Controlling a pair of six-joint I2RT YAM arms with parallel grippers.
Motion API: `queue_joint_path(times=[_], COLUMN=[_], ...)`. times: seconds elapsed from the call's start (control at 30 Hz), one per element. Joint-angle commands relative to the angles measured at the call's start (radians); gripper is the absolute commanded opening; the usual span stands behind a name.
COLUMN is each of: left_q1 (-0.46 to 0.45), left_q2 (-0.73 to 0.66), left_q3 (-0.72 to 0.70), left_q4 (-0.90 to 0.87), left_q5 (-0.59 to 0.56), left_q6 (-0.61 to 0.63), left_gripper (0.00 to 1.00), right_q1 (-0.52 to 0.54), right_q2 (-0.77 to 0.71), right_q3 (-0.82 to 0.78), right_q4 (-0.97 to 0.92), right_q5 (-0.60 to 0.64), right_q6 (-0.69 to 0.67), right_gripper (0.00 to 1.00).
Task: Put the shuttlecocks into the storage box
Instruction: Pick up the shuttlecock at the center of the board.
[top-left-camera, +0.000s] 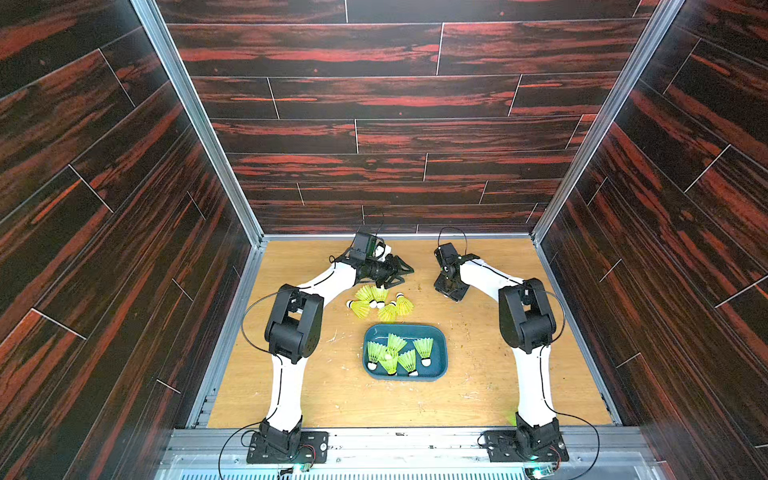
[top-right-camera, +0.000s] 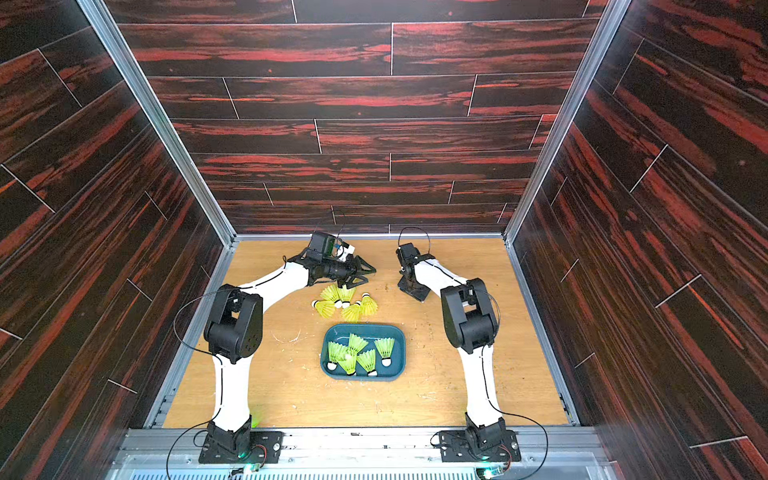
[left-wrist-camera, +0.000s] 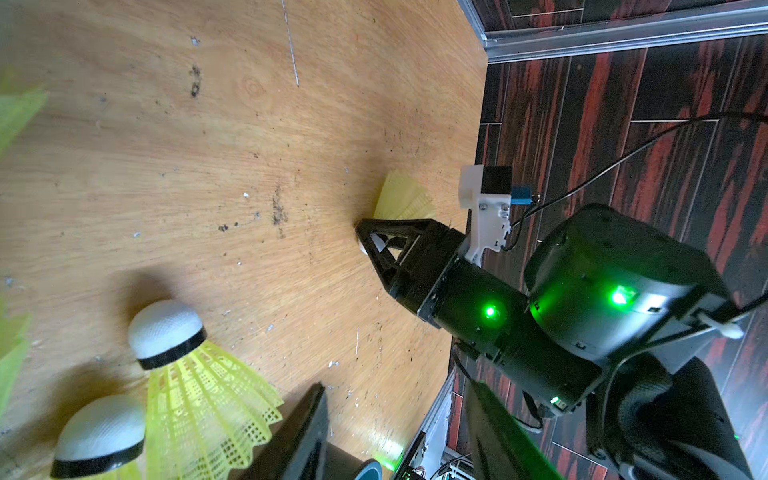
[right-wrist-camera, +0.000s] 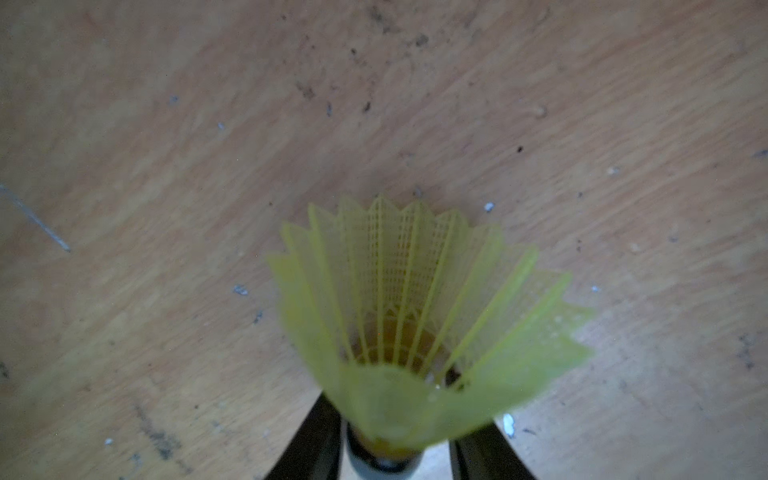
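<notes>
Several neon yellow shuttlecocks (top-left-camera: 380, 303) (top-right-camera: 345, 303) lie in a pile on the wooden table, just beyond the storage box (top-left-camera: 440, 357) (top-right-camera: 399, 353), a teal tray holding several more shuttlecocks (top-left-camera: 399, 353). My left gripper (top-left-camera: 405, 276) (left-wrist-camera: 395, 436) hovers over the far side of the pile, open with nothing between its fingers. Two of the pile's shuttlecocks (left-wrist-camera: 199, 395) lie close beside one finger. To the right of the pile my right gripper (top-left-camera: 451, 293) (right-wrist-camera: 390, 386) points down near the table, closing on the narrow cork end of one shuttlecock (right-wrist-camera: 407, 291) (left-wrist-camera: 405, 197), whose skirt sticks out past the fingertips.
Dark red-streaked walls with aluminium corner posts (top-left-camera: 199, 124) enclose the table on three sides, and the back wall stands close behind both grippers. Small white and dark crumbs (top-left-camera: 469, 378) dot the wood around the box. Both arm bases (top-left-camera: 286, 444) sit on the front rail.
</notes>
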Motion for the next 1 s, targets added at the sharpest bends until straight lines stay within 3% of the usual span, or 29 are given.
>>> queue_joint_path(times=[0.0, 0.13, 0.3, 0.53, 0.73, 0.97], left_q1=[-0.008, -0.012, -0.014, -0.016, -0.021, -0.052], left_q2=[-0.007, -0.005, -0.015, -0.079, -0.196, -0.361], left_q3=[-0.014, -0.020, -0.039, -0.098, -0.190, -0.320], left_q4=[0.008, 0.013, 0.020, 0.020, -0.038, -0.130], left_q5=[0.013, 0.013, 0.002, -0.031, -0.075, -0.133], left_q6=[0.011, 0.012, 0.010, 0.022, 0.081, 0.161], left_gripper=[0.57, 0.57, 0.56, 0.55, 0.55, 0.55], right_q1=[0.002, 0.001, 0.015, 0.077, 0.142, 0.314], right_q2=[0.007, -0.003, -0.048, -0.217, -0.423, -0.646], right_q3=[-0.024, -0.029, -0.045, -0.118, -0.286, -0.440], right_q4=[-0.001, -0.005, 0.001, 0.021, 0.051, 0.036], right_q5=[-0.028, -0.012, 0.023, 0.066, 0.008, -0.023], right_q6=[0.029, 0.021, -0.040, -0.175, -0.252, -0.306], right_gripper=[0.38, 0.23, 0.12, 0.12, 0.12, 0.12])
